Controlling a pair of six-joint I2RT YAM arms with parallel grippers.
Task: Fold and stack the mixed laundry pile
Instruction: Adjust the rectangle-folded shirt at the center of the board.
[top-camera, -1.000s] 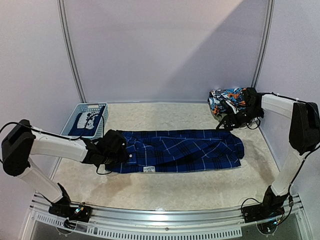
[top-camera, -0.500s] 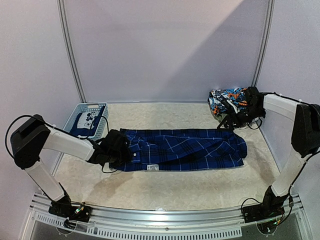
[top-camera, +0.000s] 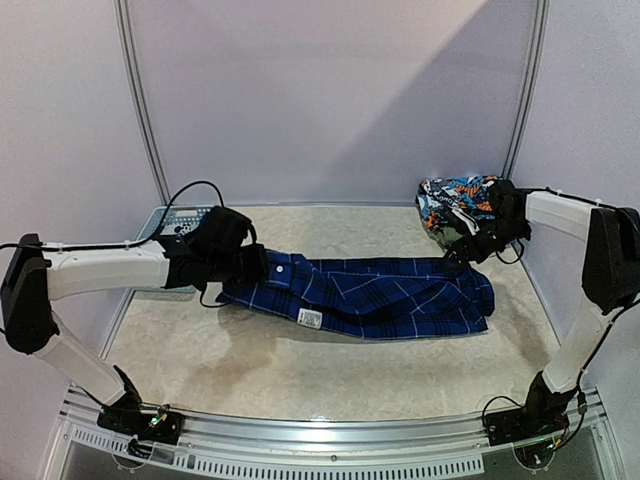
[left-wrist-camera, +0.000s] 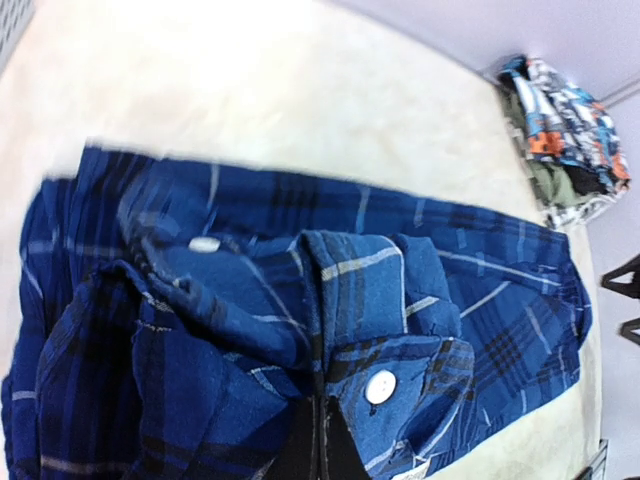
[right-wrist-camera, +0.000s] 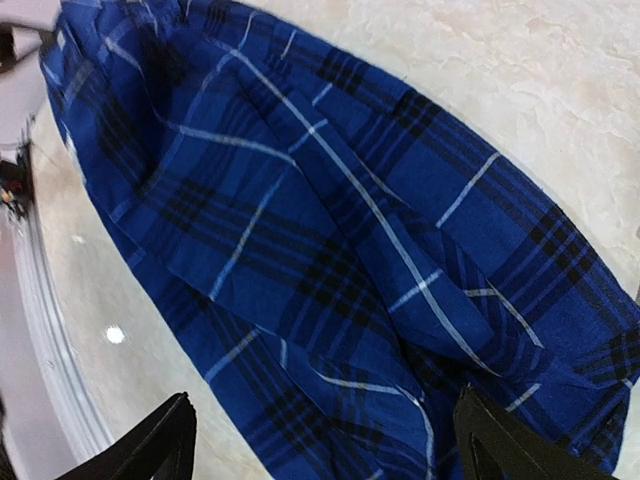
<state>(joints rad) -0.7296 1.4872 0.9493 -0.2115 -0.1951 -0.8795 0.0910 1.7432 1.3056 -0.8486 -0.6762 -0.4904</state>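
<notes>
1. Plaid shirt (top-camera: 400, 300), blue and black with thin pale lines, lies stretched sideways across the middle of the table (top-camera: 300, 390). Its right end is flat on the surface and its left end is raised.
2. A small white label (top-camera: 310, 318) shows on the near edge of the shirt, toward its left end.
3. In the left wrist view the cloth is bunched and folded over itself close to the camera, and a white button (left-wrist-camera: 380, 387) sits just beside the fingers.
4. The left gripper (top-camera: 260, 268) has its fingers pressed together on the left end of the plaid shirt, holding that end off the table. In its own view the dark fingers (left-wrist-camera: 320, 450) pinch a fold of the fabric at the bottom of the picture.
5. The right gripper (top-camera: 465, 248) hangs over the far right corner of the shirt with its fingers spread wide apart. From the right wrist camera the two fingers (right-wrist-camera: 150, 445) frame the plaid cloth below, with nothing between them.
6. A heap of colourful garments (top-camera: 455, 198), printed in orange, blue and white, sits at the far right of the table, just behind the right gripper.
7. A light-blue basket (top-camera: 160, 215) stands at the far left, mostly hidden behind the left arm.
</notes>
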